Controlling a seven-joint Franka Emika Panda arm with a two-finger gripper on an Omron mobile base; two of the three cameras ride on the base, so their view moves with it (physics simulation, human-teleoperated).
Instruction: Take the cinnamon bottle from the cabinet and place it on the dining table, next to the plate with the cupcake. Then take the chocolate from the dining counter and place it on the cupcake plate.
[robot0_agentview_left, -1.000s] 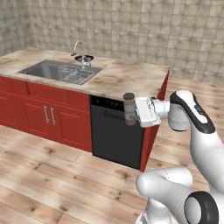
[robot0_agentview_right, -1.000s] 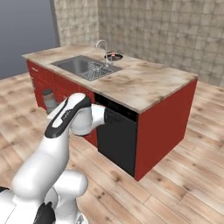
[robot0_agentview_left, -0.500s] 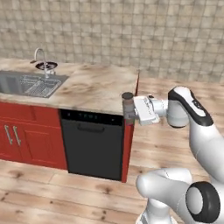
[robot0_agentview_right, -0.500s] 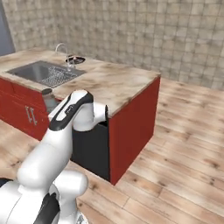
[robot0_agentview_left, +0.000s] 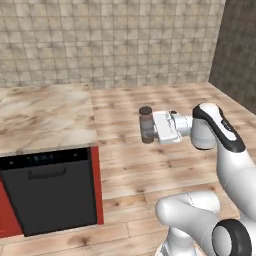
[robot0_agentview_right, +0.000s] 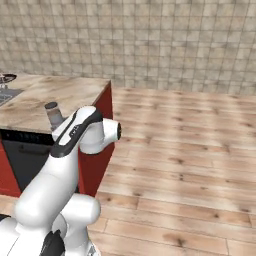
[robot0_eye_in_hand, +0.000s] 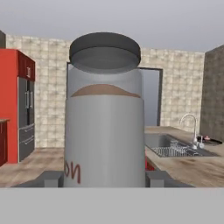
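Tiled walls and a pale plank floor frame this rendered kitchen, where a marble-patterned counter (robot0_agentview_left: 42, 117) with red sides runs off to my left above a black dishwasher (robot0_agentview_left: 50, 195). I carry the cinnamon bottle (robot0_agentview_left: 146, 124) upright over open floor, just past the counter's end and well clear of its top. My gripper (robot0_agentview_left: 150, 128) is closed about half its span on the bottle's sides, gripping the lower body so the dark cap (robot0_eye_in_hand: 105, 51) stays up and nothing can spill while the base drives.

From the hand view the bottle (robot0_eye_in_hand: 105, 127) stands close against the lens between my two finger tips (robot0_eye_in_hand: 51, 178). Its clear upper part shows a mound of brown powder reaching to about the shoulder, with empty glass between it and the cap; a pale band with red lettering wraps the rest, so I cannot tell how deep the powder goes. Behind it I see a steel sink (robot0_eye_in_hand: 168, 151) with a tap (robot0_eye_in_hand: 189, 127) set into the counter, a tall red cabinet (robot0_eye_in_hand: 17, 105) at far left, and a small dark dish (robot0_eye_in_hand: 212, 141) near the tap whose contents are too small to make out.

I judge the bottle to be in transit, out of the cabinet and not yet set down.
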